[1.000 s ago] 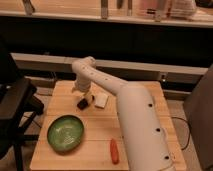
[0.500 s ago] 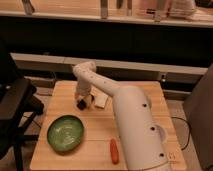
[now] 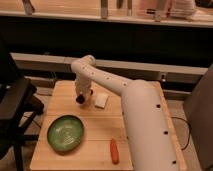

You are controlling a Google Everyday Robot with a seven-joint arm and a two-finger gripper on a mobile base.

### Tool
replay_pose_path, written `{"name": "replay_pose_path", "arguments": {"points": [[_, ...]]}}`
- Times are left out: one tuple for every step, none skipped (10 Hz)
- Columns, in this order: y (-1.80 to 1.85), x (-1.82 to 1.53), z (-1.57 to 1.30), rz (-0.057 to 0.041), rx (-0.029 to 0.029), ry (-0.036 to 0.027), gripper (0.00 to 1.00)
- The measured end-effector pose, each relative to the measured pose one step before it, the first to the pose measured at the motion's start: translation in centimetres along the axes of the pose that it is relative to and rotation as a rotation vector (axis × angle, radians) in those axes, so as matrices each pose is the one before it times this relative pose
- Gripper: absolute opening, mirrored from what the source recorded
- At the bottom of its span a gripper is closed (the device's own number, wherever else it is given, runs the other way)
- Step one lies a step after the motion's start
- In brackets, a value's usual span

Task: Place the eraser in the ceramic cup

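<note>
Your pincer [image 3: 81,98] hangs over the bench [image 3: 145,145] near its far left; it is nearly shut. A dark lump at its tip may be the eraser [image 3: 79,100]; the cup is not distinguishable beneath it. White block [image 3: 101,100] just right. Plate [image 3: 66,132] near the front left edge, carrot [image 3: 114,150] at the front; bare wood between them.

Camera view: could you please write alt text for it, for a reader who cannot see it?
A white robot arm reaches over a wooden table, its hand low near the far-left part, beside a flat white block. A green plate lies front left and an orange stick near the front edge.
</note>
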Motion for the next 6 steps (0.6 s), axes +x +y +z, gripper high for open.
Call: {"name": "replay_pose_path", "arguments": {"points": [[0.039, 0.186, -1.624, -0.00051, 0.02819, 0.01190, 0.00], [0.038, 0.206, -2.405, -0.00138, 0.03503, 0.01609, 0.00], [0.012, 0.106, -1.921, -0.00178, 0.02504, 0.01150, 0.00], [0.160, 0.179, -2.154, -0.00052, 0.02449, 0.01199, 0.00], [0.350, 0.377, -2.438, 0.00116, 0.02591, 0.01656, 0.00], [0.643, 0.583, -1.861, 0.00610, 0.02151, 0.01553, 0.00]]}}
